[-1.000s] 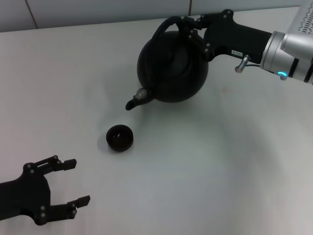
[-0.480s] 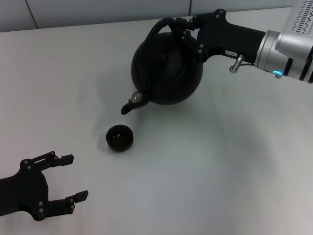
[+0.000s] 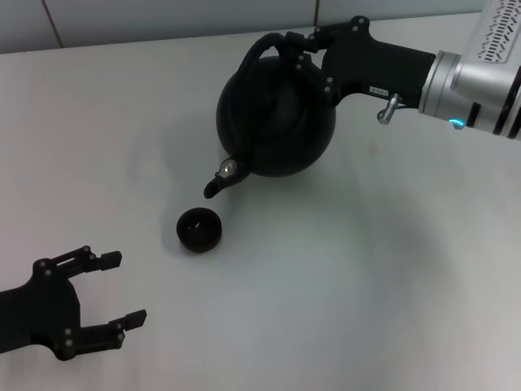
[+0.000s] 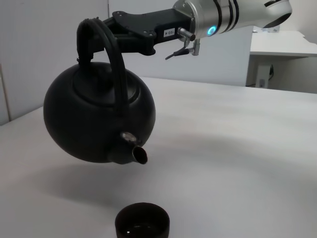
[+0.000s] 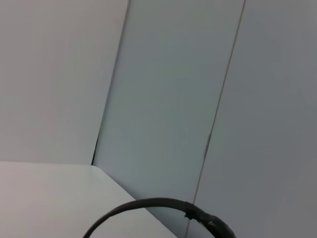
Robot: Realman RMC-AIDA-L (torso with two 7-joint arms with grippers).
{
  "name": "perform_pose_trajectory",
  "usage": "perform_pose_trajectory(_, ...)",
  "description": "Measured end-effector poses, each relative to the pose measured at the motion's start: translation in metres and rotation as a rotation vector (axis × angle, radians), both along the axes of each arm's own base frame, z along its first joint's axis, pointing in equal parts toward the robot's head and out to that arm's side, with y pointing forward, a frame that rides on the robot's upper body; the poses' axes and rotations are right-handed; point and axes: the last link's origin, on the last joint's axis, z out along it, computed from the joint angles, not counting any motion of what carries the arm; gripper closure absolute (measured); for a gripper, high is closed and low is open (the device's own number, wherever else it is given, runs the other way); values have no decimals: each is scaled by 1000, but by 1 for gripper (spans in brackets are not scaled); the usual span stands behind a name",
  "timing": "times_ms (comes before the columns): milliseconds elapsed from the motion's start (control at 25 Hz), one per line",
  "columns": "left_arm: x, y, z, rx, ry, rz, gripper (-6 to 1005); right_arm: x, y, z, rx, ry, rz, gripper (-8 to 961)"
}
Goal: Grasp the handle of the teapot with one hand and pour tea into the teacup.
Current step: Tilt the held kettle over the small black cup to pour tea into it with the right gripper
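My right gripper [image 3: 299, 45] is shut on the arched black handle [image 3: 262, 47] of the large round black teapot [image 3: 277, 122] and holds it in the air, tilted, spout down. The spout [image 3: 214, 186] hangs just above and behind the small dark teacup [image 3: 200, 229] on the white table. In the left wrist view the teapot [image 4: 96, 116] floats above the teacup [image 4: 142, 225], with the spout [image 4: 137, 155] pointing down toward it; no stream of tea shows. My left gripper [image 3: 118, 293] is open and empty near the table's front left. The right wrist view shows only an arc of the handle [image 5: 153, 203].
The white table [image 3: 366, 269] spreads around the cup. A tiled wall [image 3: 163, 16] runs along the far edge. The left wrist view shows another white table [image 4: 282, 42] far behind.
My right gripper has carried the teapot left and toward the cup and tipped it more, so the spout now hangs close over the cup. The left gripper has drifted slightly left.
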Motion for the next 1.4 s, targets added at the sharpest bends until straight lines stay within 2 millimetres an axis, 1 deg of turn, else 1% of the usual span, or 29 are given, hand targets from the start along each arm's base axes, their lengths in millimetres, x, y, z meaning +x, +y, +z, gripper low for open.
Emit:
perform_pose_trajectory(520,1,4,1,15,-2,1,156,-13,4,-5,-12,-36,58,843)
perform_pose_trajectory(1400,4,6,-1,18,-9,-3,156,-13,4,-4,22,-82,113,844)
